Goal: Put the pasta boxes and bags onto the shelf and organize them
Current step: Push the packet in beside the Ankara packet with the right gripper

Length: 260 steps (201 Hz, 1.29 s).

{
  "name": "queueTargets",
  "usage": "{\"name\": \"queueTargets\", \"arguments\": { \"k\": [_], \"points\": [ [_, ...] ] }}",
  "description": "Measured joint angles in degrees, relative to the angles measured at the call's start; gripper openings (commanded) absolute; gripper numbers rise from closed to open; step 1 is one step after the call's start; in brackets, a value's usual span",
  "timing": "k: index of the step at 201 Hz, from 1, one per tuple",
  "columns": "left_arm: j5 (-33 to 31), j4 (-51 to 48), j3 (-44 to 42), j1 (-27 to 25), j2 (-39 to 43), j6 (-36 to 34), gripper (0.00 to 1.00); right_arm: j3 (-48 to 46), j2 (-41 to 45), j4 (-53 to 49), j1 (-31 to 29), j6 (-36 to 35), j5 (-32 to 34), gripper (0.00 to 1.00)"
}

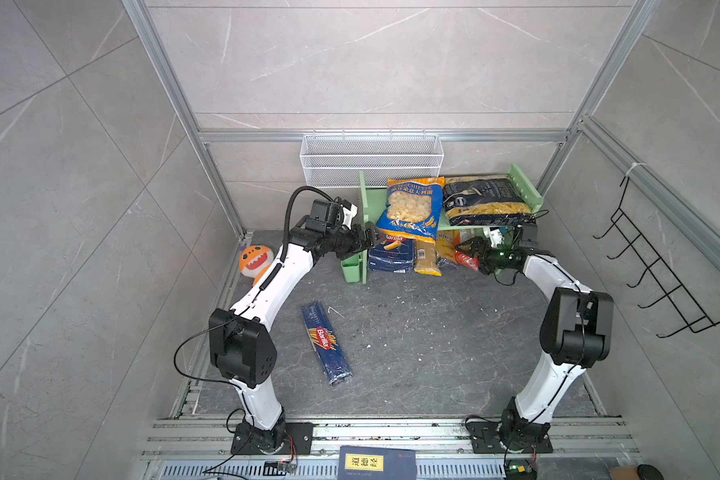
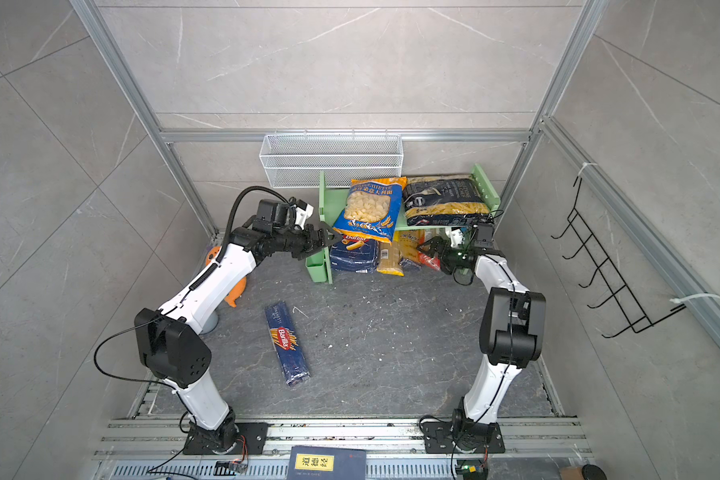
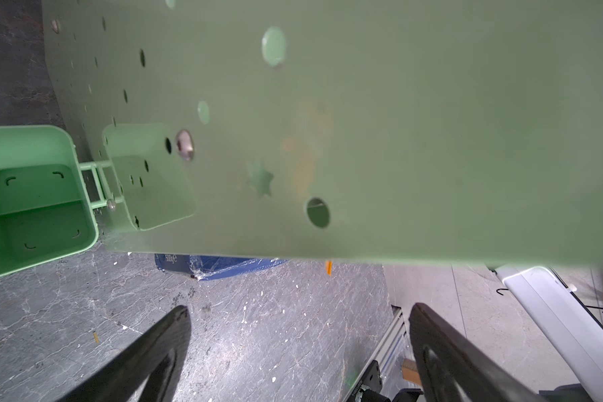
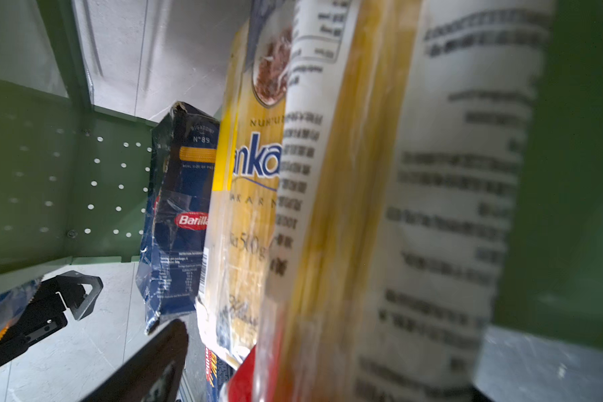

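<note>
The mint-green shelf [image 1: 524, 187] stands at the back. On its top tier lie the orecchiette bag [image 1: 412, 208], which hangs over the front edge, and the penne bag [image 1: 485, 201]. Below stand the rigatoni box [image 1: 391, 253], a yellow spaghetti pack [image 1: 427, 259], a dark-blue-and-yellow pack [image 1: 447, 249] and a red pack [image 1: 466, 261]. My right gripper [image 1: 466, 248] is open at the red pack [image 4: 362, 209], and yellow pasta with a white label fills the right wrist view beside one finger [image 4: 161, 358]. My left gripper [image 1: 371, 237] hangs open and empty beside the shelf's left panel [image 3: 397, 139]. A long Barilla spaghetti pack [image 1: 326, 345] lies on the table.
A green cup [image 1: 352, 266] hangs on the shelf's left side. A white wire basket [image 1: 371, 160] is mounted behind the shelf and a black hook rack [image 1: 661, 270] on the right wall. An orange plush toy [image 1: 255, 259] sits far left, a dark blue book [image 1: 377, 463] at the front.
</note>
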<state>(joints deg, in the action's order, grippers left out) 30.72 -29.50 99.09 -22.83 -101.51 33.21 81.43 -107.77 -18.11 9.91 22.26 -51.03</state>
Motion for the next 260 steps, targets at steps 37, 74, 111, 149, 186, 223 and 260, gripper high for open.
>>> {"name": "queueTargets", "arguments": {
  "k": [37, 74, 111, 149, 186, 223, 260],
  "points": [
    [1.14, 0.02, -1.33, 0.11, 0.0, 0.0, 1.0, -2.4, 2.25, -0.2, 0.13, 0.02, 1.18, 0.94],
    [1.6, 0.9, -2.78, 0.17, 0.24, 0.0, 1.0, -5.09, 4.74, -0.15, 0.2, 0.04, 2.47, 0.95],
    [2.58, 1.44, -4.72, 0.44, 0.66, 0.0, 1.0, -7.37, 8.09, -1.38, 0.31, 0.02, 3.69, 0.99],
    [3.56, 2.12, -6.12, 0.72, 1.53, 0.0, 1.0, -8.15, 9.55, -2.27, 0.31, 0.02, 4.26, 0.99],
    [4.42, 2.95, -6.29, 0.98, 2.32, 0.0, 1.0, -8.17, 9.55, -2.86, 0.31, 0.17, 5.18, 0.91],
    [4.48, 3.21, -7.43, 1.84, 2.82, 0.0, 1.0, -8.41, 9.46, -2.95, 0.42, 1.22, 7.32, 0.42],
    [4.59, 3.78, -7.85, 2.69, 2.82, 0.02, 1.0, -7.98, 8.66, -2.86, 0.5, 1.73, 7.63, 0.3]
  ]
}}
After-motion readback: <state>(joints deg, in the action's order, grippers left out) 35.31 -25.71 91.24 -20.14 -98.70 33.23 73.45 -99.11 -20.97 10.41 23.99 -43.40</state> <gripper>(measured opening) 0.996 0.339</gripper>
